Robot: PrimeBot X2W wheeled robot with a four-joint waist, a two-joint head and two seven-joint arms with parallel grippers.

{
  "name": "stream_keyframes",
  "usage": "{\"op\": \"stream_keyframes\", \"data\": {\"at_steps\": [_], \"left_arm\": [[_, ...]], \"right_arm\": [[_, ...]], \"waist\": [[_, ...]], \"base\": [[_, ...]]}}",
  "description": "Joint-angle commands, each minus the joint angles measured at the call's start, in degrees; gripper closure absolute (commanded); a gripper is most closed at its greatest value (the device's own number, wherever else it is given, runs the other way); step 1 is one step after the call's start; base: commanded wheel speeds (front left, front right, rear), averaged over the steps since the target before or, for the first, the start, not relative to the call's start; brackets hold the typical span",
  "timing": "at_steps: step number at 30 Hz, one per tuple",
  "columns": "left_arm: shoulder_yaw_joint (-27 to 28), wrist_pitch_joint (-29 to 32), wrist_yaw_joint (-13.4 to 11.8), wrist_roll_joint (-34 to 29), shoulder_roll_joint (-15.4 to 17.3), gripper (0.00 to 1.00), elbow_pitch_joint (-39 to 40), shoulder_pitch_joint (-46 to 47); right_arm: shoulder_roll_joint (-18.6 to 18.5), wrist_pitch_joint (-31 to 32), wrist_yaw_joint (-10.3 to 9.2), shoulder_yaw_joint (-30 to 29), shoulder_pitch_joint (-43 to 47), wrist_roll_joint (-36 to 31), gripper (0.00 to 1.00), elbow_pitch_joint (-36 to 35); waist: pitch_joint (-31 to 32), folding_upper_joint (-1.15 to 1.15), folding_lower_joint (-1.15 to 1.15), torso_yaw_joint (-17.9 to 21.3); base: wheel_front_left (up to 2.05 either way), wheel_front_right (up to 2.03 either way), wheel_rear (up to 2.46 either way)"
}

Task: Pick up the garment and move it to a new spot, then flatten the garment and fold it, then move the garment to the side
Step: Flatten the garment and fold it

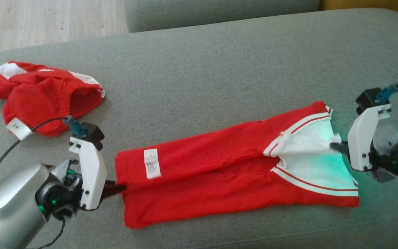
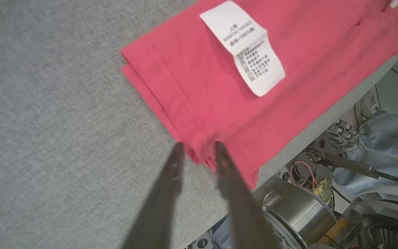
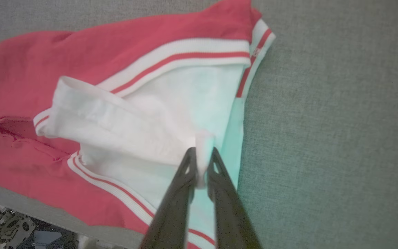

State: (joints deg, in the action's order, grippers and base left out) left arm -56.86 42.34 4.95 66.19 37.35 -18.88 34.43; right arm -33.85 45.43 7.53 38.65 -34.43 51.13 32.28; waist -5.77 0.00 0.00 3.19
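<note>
The garment lies on the cushion between left jaws and right jaws; another garment lies beyond the left jaws.

a: what lies on the grey cushion?
b: a crumpled red heap at its far left — wood floor beyond.
a: past the near edge?
b: blue denim.

Left gripper points rightward, right gripper leftward, both low, fingers pinched on opposite ends of the garment.
</note>
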Motion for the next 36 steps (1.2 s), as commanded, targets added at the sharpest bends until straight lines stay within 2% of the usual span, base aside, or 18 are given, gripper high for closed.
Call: {"op": "stream_keyframes", "data": {"at_steps": [1,5,7,9,11,14,17,18,23,27,31,34,36], "left_arm": [[3.0,-0.2,-0.5,0.3,2.3,0.0,0.8,2.3],[4.1,-1.0,-0.8,1.3,3.0,0.0,1.3,1.8],[4.9,-2.9,-1.5,0.5,3.9,0.0,1.9,1.9],[6.3,-6.2,-2.1,0.0,4.6,0.0,3.2,1.5],[8.3,-10.5,-3.0,-0.1,5.0,0.0,4.9,0.7],[11.5,-18.4,-5.7,-2.0,5.9,0.0,7.6,-0.4],[15.0,-27.3,-9.6,-4.4,6.3,0.0,10.2,-2.1],[15.0,-27.3,-9.6,-4.4,6.3,0.0,10.2,-2.1],[20.1,-41.1,-16.5,-7.7,6.1,0.0,14.8,-6.4],[23.0,-50.3,-21.3,-9.4,5.1,0.0,17.9,-11.4],[25.0,-55.9,-25.2,-11.7,3.5,0.0,20.5,-16.8],[28.1,-57.2,-26.4,-13.5,0.5,0.0,21.9,-21.2],[31.3,-57.3,-26.8,-17.1,-2.2,0.0,22.9,-23.9]], "right_arm": [[-1.0,0.7,-0.04,-0.9,0.7,0.8,0.0,-1.4],[-1.6,1.9,-0.04,-1.6,1.9,0.7,0.0,-1.7],[-2.1,1.9,-0.04,-2.6,2.6,0.8,0.0,-2.1],[-2.2,-0.7,-0.04,-4.5,3.0,1.2,0.0,-3.8],[-1.9,-4.3,-0.04,-6.7,3.9,1.8,0.0,-5.8],[-1.3,-11.6,-0.04,-10.8,5.4,2.0,0.0,-9.4],[1.0,-22.9,-0.04,-16.8,6.6,1.3,0.0,-13.1],[1.0,-22.9,-0.04,-16.8,6.6,1.3,0.0,-13.1],[6.7,-38.5,-0.04,-23.6,9.5,-4.9,0.0,-17.1],[10.9,-45.7,-0.04,-27.3,12.7,-12.2,0.0,-18.9],[14.8,-48.6,-0.04,-29.9,16.9,-18.1,0.0,-20.7],[17.1,-48.6,-0.04,-30.9,20.3,-20.2,0.0,-21.4],[17.5,-49.0,-0.04,-31.6,22.3,-21.8,0.0,-21.4]], "waist": [[0.3,0.0,0.0,0.1],[1.0,0.0,0.0,0.2],[1.6,0.0,0.0,0.3],[2.1,0.0,0.0,0.4],[2.6,0.0,0.0,0.2],[3.1,0.0,0.0,-0.1],[3.3,0.0,0.0,-0.5],[3.3,0.0,0.0,-0.5],[4.0,0.0,0.0,-1.4],[4.9,0.0,0.0,-2.3],[5.7,0.0,0.0,-3.0],[6.2,0.0,0.0,-3.3],[6.5,0.0,0.0,-3.6]], "base": [[0.0,0.0,0.0],[0.0,0.0,0.0],[0.0,0.0,0.0],[0.0,0.0,0.0],[0.0,0.0,0.0],[0.0,0.0,0.0],[0.0,0.0,0.0],[0.0,0.0,0.0],[0.0,0.0,0.0],[0.0,0.0,0.0],[0.0,0.0,0.0],[0.0,0.0,0.0],[0.0,0.0,0.0]]}}
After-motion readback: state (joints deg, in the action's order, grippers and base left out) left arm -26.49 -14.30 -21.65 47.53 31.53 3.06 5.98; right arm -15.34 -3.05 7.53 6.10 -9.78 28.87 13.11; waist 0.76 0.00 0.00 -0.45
